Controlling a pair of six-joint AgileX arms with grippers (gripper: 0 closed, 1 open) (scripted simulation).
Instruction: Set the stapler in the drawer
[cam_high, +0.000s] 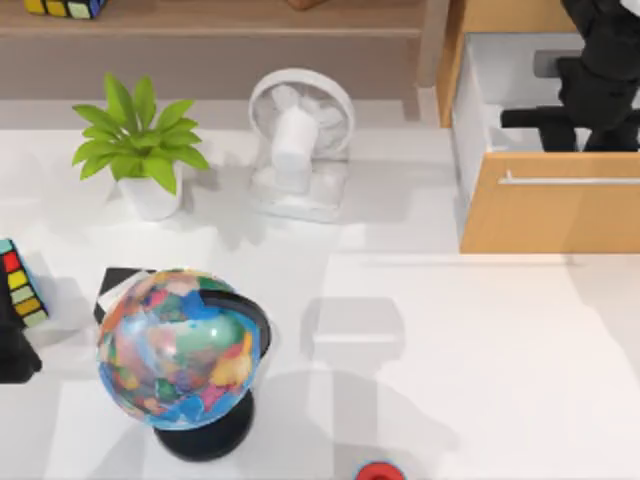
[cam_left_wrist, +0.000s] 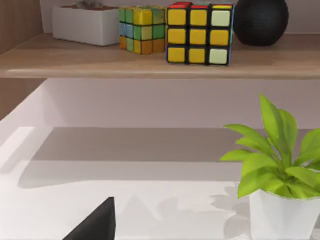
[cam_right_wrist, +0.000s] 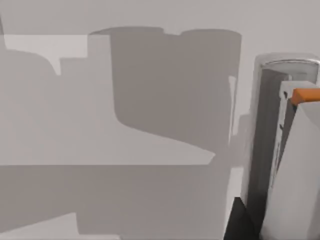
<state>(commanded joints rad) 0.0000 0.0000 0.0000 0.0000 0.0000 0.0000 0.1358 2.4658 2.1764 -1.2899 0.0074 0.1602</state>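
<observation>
Stapler (cam_right_wrist: 280, 165) seen close against the right gripper's camera, long axis running along the finger direction, over the white floor of the open drawer (cam_high: 550, 215) at top view's upper right. Right gripper (cam_high: 575, 118) inside drawer; finger spread cannot be judged. Left arm parked at left edge near globe (cam_high: 180, 345).

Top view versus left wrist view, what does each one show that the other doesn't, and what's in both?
The top view adds the globe, the white desk fan, and the open drawer with the right arm above it. The left wrist view adds a white planter box, a green-and-yellow cube and a black ball, all on the shelf. Both share the potted plant, that shelf and, apparently, the yellow-faced cube on it.
</observation>
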